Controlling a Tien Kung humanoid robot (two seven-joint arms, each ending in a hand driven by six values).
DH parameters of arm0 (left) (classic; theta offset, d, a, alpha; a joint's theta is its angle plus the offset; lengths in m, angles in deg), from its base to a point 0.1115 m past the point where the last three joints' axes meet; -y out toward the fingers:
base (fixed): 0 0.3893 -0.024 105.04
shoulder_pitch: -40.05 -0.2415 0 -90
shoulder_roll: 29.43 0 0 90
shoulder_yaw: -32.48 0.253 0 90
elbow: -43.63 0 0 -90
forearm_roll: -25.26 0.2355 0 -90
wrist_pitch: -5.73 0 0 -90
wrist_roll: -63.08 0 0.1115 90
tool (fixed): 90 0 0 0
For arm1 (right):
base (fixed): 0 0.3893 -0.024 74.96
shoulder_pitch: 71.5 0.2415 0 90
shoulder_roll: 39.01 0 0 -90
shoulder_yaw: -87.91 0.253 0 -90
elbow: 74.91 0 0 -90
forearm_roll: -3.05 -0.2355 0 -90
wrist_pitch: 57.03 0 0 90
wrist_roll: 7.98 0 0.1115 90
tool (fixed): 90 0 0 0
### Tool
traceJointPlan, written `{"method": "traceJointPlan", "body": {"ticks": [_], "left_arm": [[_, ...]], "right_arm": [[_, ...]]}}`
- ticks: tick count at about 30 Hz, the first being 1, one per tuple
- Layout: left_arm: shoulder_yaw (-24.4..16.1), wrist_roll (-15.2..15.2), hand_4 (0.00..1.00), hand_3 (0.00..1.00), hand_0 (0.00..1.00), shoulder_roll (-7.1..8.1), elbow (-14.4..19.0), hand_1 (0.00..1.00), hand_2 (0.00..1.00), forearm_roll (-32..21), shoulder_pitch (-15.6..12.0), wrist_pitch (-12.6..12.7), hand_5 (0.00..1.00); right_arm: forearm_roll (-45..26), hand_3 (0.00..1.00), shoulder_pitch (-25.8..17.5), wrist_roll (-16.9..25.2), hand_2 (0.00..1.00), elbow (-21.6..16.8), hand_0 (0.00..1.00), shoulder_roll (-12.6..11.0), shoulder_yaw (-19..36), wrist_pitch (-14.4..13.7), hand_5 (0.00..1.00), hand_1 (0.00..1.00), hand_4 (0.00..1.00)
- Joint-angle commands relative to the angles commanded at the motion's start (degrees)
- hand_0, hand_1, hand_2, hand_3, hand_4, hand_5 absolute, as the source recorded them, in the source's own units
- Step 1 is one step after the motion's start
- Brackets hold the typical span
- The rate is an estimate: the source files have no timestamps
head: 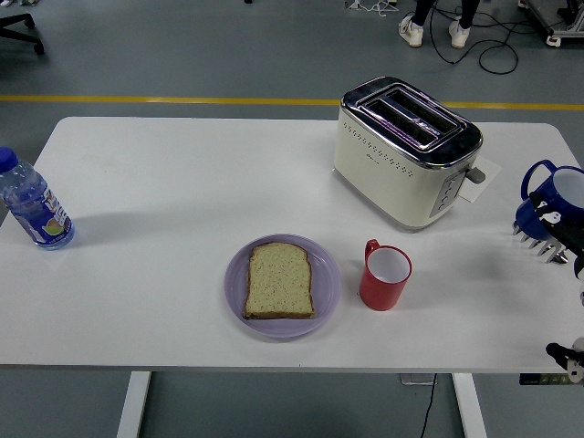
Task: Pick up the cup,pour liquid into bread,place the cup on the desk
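Surface (182,182): white, and it carries everything but the blue cup. Largest item is the cream toaster (406,151), far right of centre. Next is the purple plate (235,283) at the near middle, with one slice of bread (279,280) lying flat on it. Red cup (385,276) stands upright just right of the plate, apparently empty, nobody touching it. Water bottle (32,205) sits at the far left edge.

Blue cup (552,203) is at the right edge, roughly upright, handle toward the toaster, in front of a metal toast rack (538,245). Its base is clear of the surface. Glossy blue outside, pale inside, contents not visible.

Right hand (561,233) is mostly cropped; dark fingers (550,219) appear wrapped on the blue cup's side, so call it grasping. Left hand isn't visible.

My read: you're in the place step, cup well away from the bread. Next: seat the base flat clear of the rack, then let go.
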Motion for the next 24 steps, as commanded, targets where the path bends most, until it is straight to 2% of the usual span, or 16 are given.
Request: {"method": "traceJointPlan", "body": {"ticks": [6,13,19,24], "left_arm": [[0.03,0.00,0.241,0.503,0.634,0.04,0.00,0.641,0.652,0.11,0.11,0.00,0.859],[0.12,-0.01,0.240,0.503,0.633,0.01,-0.02,0.641,0.652,0.07,0.08,0.01,0.861],[0.13,-0.02,0.241,0.503,0.633,-0.03,-0.02,0.641,0.652,-0.06,0.06,0.02,0.863],[0.43,0.00,0.240,0.503,0.633,-0.01,0.00,0.641,0.652,-0.04,0.03,0.02,0.862]], "right_arm": [[-1.88,0.575,-1.00,2.10,0.575,3.95,0.461,1.35,-1.25,1.10,0.002,0.454,0.485],[0.00,0.574,-0.63,3.26,0.574,7.28,0.461,2.68,-3.05,2.05,0.002,0.454,0.489],[-0.03,0.574,-0.57,4.48,0.573,9.29,0.455,3.91,-3.82,2.26,0.002,0.450,0.502],[-0.80,0.573,-0.62,7.86,0.574,11.97,0.453,4.58,-5.59,1.63,0.002,0.452,0.505]]}}
